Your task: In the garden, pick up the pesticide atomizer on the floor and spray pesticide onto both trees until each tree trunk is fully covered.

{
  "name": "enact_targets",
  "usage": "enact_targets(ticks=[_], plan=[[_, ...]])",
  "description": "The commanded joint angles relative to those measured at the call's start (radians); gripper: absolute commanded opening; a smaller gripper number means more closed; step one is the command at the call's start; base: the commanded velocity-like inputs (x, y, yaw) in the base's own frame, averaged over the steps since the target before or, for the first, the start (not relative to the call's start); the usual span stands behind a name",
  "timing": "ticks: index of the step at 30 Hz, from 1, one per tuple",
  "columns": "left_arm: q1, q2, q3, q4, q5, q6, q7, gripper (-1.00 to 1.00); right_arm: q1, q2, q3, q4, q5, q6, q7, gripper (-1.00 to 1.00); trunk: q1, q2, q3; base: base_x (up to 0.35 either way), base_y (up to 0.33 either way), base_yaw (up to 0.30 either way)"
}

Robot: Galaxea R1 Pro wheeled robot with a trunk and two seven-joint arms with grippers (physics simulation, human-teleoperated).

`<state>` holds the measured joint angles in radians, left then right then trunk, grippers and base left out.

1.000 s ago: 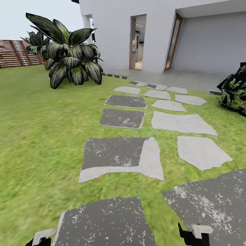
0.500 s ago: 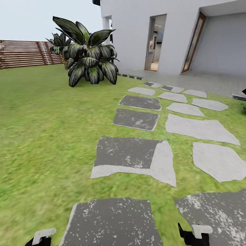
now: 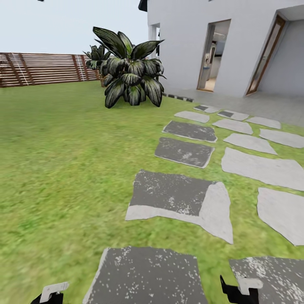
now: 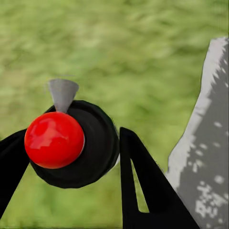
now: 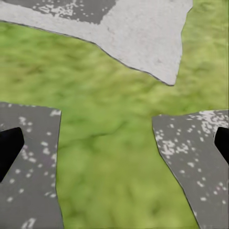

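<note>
Black fingers of the left pincer [image 4: 71, 176] sit clamped on the sprayer [image 4: 71, 143], a dark round body with a glossy red knob and a small grey cone nozzle poking out beside it. So the sprayer is off the grass and carried in hand, held low over the lawn [image 3: 63, 169], probably so it rides steady while the robot travels. The right pincer [image 5: 114, 143] hangs with its jaws wide apart and nothing between them, over a strip of grass between grey stepping stones [image 3: 181, 198]. From the head view, both pincers peek in at the lower edge. Beyond them the stone path runs toward a white house [image 3: 190, 42] with an open doorway. A dark-leaved plant [image 3: 131, 76] stands near the house corner, and a brown slatted fence [image 3: 42, 69] closes the far side. I judge the robot is searching for the trees to spray.
</note>
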<state>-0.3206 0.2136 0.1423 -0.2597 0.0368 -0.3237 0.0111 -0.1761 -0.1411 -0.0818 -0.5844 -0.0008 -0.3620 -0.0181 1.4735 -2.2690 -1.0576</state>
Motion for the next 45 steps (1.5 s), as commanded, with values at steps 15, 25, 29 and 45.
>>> enact_targets(ticks=[15,25,29,45], plan=[[0.000,0.000,0.000,0.000,0.000,0.000,0.000,-1.00,0.000,0.000,0.000,0.000,-0.001,0.000,0.000,1.00,0.000,0.000,0.015,0.000,0.000,0.220],[0.000,0.000,0.002,0.000,0.000,0.000,0.000,-1.00,0.000,0.000,0.000,0.000,0.000,0.000,0.001,1.00,0.000,0.000,0.025,0.000,0.000,0.219],[0.000,0.000,0.002,-0.001,0.000,0.001,0.000,-1.00,0.000,0.000,0.000,0.000,0.000,0.000,0.001,1.00,0.000,0.000,0.029,0.000,0.000,0.219],[0.000,0.001,0.003,0.004,0.001,0.002,0.001,-1.00,0.000,0.000,0.000,0.000,0.001,0.000,0.001,1.00,0.000,0.000,0.046,0.138,0.018,0.219]])
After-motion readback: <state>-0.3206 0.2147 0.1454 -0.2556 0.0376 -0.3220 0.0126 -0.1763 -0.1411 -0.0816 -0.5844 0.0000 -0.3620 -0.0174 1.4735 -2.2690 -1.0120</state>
